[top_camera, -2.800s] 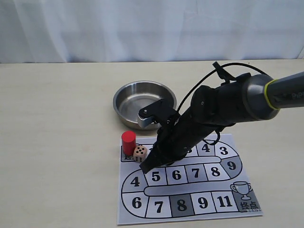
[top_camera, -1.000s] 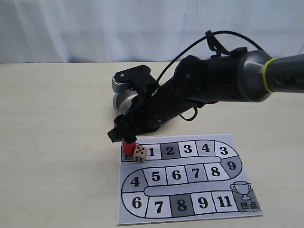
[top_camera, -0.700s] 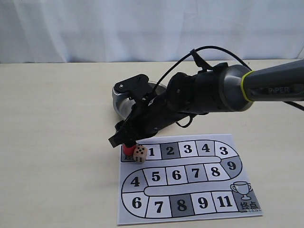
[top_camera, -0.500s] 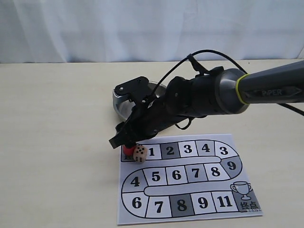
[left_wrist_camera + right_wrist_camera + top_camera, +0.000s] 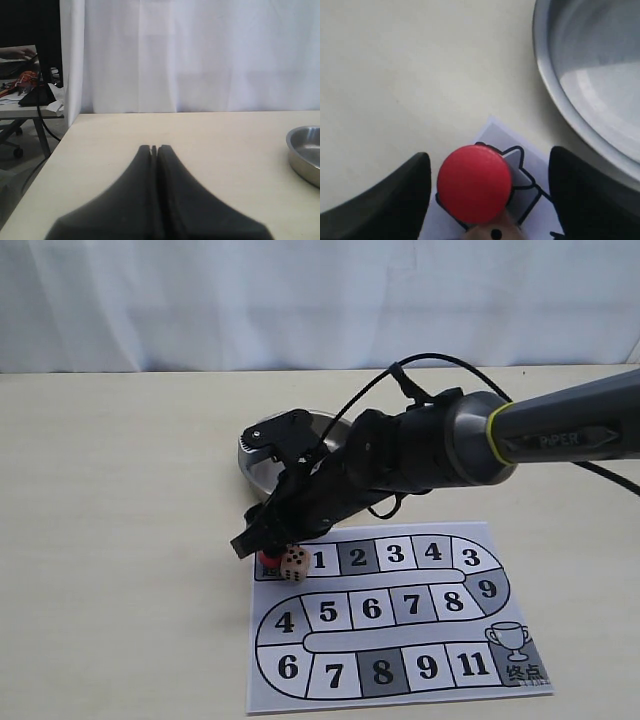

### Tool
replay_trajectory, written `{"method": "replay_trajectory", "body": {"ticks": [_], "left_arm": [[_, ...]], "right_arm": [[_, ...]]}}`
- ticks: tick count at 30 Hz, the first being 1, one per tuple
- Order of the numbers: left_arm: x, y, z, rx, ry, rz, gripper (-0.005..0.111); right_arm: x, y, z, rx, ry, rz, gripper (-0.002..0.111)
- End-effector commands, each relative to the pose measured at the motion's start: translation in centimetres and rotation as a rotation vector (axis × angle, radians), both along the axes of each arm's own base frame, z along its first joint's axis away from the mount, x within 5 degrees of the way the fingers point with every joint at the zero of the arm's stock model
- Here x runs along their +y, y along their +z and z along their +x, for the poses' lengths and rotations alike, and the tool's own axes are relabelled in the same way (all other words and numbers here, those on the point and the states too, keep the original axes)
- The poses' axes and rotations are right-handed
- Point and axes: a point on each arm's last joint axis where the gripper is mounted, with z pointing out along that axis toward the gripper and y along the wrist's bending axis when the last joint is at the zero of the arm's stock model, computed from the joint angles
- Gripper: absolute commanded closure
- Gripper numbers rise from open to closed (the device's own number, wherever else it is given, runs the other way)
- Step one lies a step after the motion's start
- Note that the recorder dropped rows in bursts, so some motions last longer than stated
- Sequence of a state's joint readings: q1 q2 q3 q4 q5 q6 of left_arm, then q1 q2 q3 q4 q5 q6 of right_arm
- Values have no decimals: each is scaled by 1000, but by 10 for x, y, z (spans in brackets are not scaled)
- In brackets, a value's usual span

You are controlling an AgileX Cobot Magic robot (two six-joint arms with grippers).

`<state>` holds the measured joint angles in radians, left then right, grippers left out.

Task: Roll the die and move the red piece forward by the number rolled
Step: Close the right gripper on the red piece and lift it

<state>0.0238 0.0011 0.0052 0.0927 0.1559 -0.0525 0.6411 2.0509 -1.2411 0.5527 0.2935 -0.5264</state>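
White curtain [image 5: 300, 300] hangs behind the far edge of a pale beige bench [image 5: 120, 540]. From the bench's right edge the black right arm reaches low across the middle, wrist tipped down, with a black cable looping above it. The right gripper [image 5: 489, 165] is spread wide and straddles the small glossy red cylinder piece [image 5: 474, 183]. One dark finger [image 5: 395, 200] stands on each side of it, with a clear gap on both sides, so nothing is grasped.

The red cylinder stands upright on the grey start square at the far left corner of the printed paper game board [image 5: 372, 608]. That board lies close to the bench's near edge. The small pale wooden die with black pips [image 5: 294, 563] sits on the board just beside the cylinder, by square 1.

A round stainless steel bowl [image 5: 250, 455] rests near the bench's middle, just beyond the board. In the exterior view the arm covers much of the bowl and all but the foot of the red cylinder.

The left gripper [image 5: 154, 150] is held above the bench near its left edge, jaws pressed together on nothing.
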Motion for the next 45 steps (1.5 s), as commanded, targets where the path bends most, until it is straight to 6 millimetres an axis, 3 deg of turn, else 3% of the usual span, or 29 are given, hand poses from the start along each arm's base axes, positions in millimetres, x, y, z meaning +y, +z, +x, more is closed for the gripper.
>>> {"method": "replay_trajectory", "body": {"ticks": [1, 10, 21, 35, 45], "left_arm": [[0, 3, 0, -20, -1, 1, 107], [0, 3, 0, -20, -1, 1, 107], [0, 3, 0, -20, -1, 1, 107], [0, 3, 0, -20, -1, 1, 107], [0, 3, 0, -20, -1, 1, 107]], "right_arm": [[1, -1, 0, 2, -12, 9, 45], [1, -1, 0, 5, -13, 10, 56], [1, -1, 0, 6, -13, 10, 104], [1, 2, 0, 5, -11, 13, 104], [-2, 47, -8, -25, -5, 75, 104]]}}
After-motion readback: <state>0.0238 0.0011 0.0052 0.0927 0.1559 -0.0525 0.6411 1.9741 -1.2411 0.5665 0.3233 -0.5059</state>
